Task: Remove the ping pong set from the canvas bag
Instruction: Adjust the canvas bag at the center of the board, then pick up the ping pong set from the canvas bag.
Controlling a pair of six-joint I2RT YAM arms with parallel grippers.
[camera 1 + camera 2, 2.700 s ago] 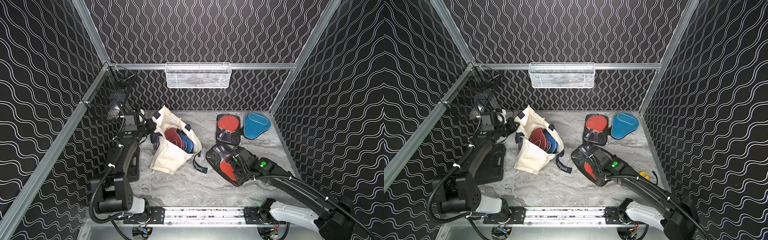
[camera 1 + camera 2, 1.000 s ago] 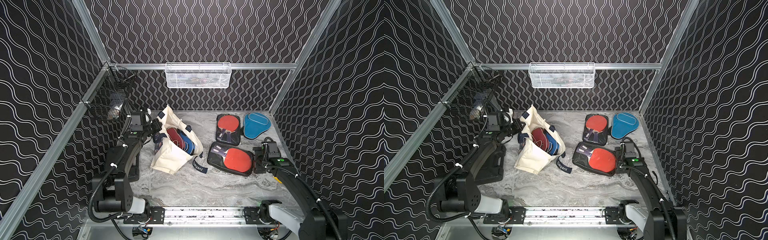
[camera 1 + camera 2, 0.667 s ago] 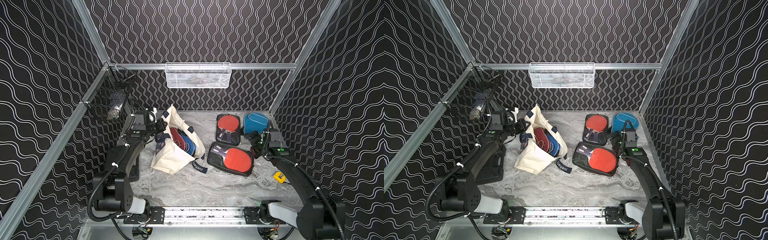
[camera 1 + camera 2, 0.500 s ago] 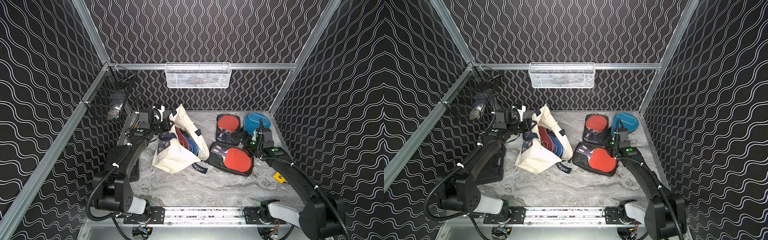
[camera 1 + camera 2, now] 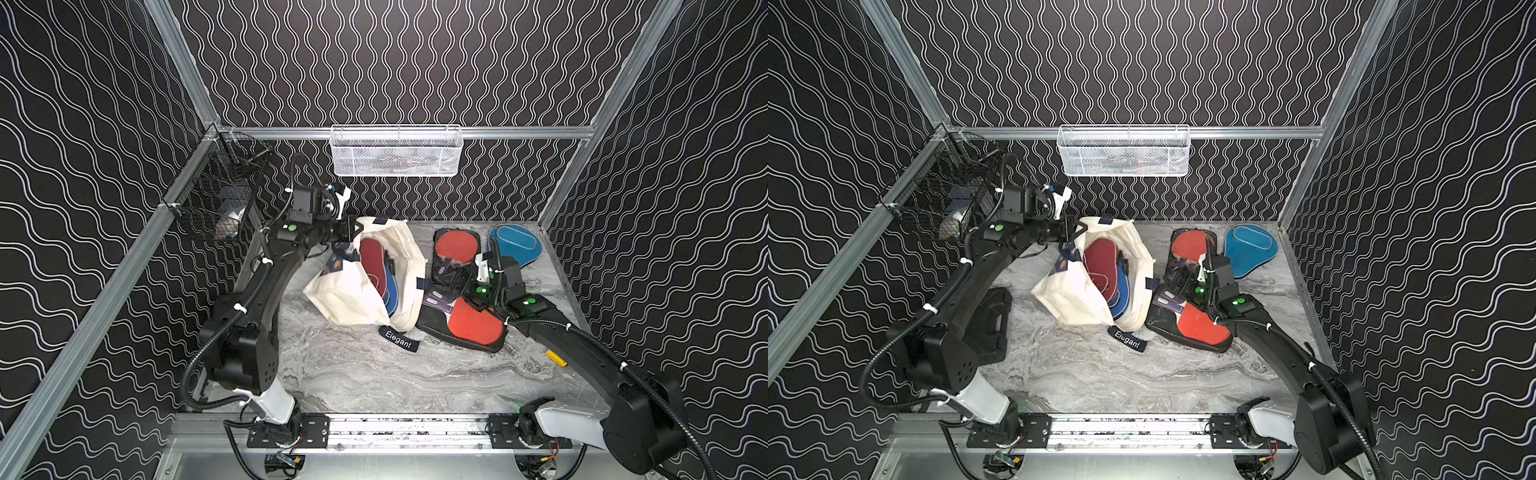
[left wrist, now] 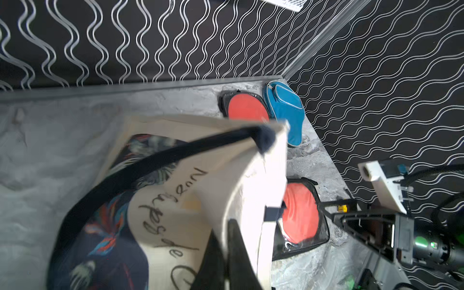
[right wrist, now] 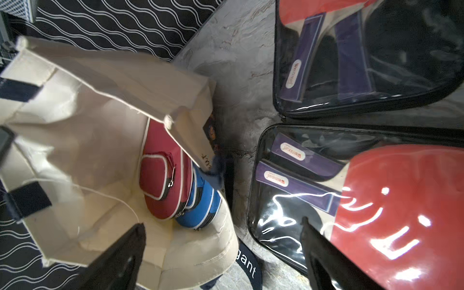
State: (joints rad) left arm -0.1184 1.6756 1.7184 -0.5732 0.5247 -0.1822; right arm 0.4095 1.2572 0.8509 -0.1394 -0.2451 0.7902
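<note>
Left fingers [image 6: 234, 251] pinch shut on the far-left rim of the canvas bag [image 5: 353, 291], lifting its mouth open to expose the maroon cover [image 5: 371, 257] and blue cover [image 5: 390, 291] inside, while right fingers [image 7: 322, 253], spread wide and empty, hover above a clear pouch [image 5: 473, 324] lying just right of it.

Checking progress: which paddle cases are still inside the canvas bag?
The maroon cover and the blue cover; the teal cover, far clear pouch and near clear pouch lie on the table.

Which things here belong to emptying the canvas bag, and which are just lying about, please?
Job: canvas bag; maroon cover, blue cover inside; near clear pouch, far clear pouch, teal cover outside.
Lying about: black hard case; white wire basket; black mesh basket.
</note>
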